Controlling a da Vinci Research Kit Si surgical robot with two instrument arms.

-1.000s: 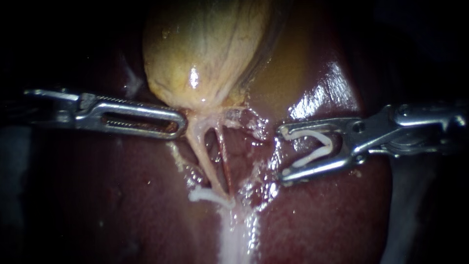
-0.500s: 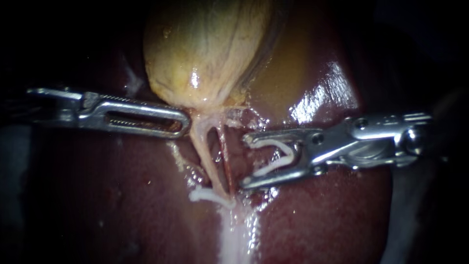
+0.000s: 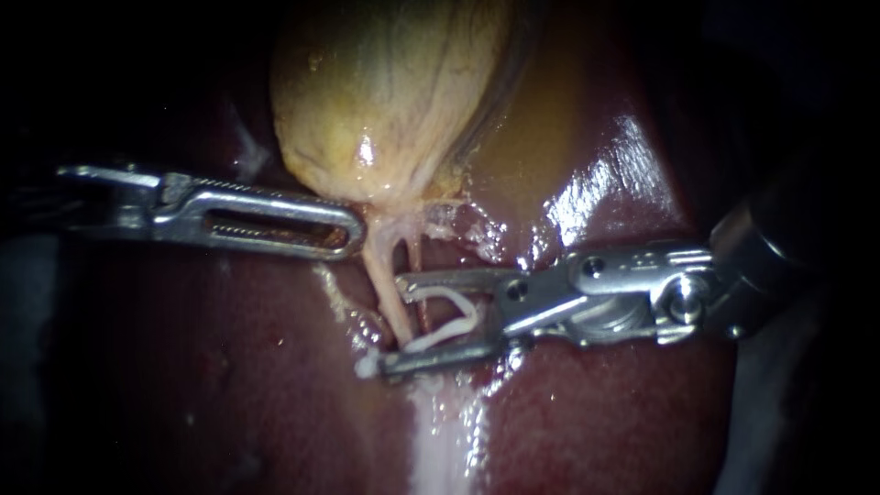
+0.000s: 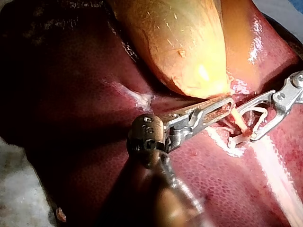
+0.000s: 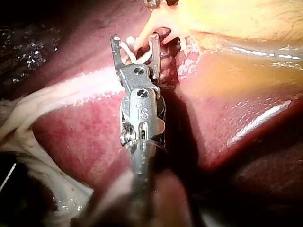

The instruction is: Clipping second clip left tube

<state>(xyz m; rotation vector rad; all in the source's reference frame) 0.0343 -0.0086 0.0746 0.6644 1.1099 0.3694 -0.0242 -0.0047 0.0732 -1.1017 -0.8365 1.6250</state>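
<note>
My right instrument is holding an open white clip in its wide-spread claw, which is standing around the left tube. The right wrist view is showing the tube passing between both tips. Farther off, my left instrument is lying with its claw together, under the gallbladder.

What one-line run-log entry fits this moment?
left instrument: tip at gallbladder neck | right instrument: holds clip, straddling left tube | clip: not yet closed
</note>
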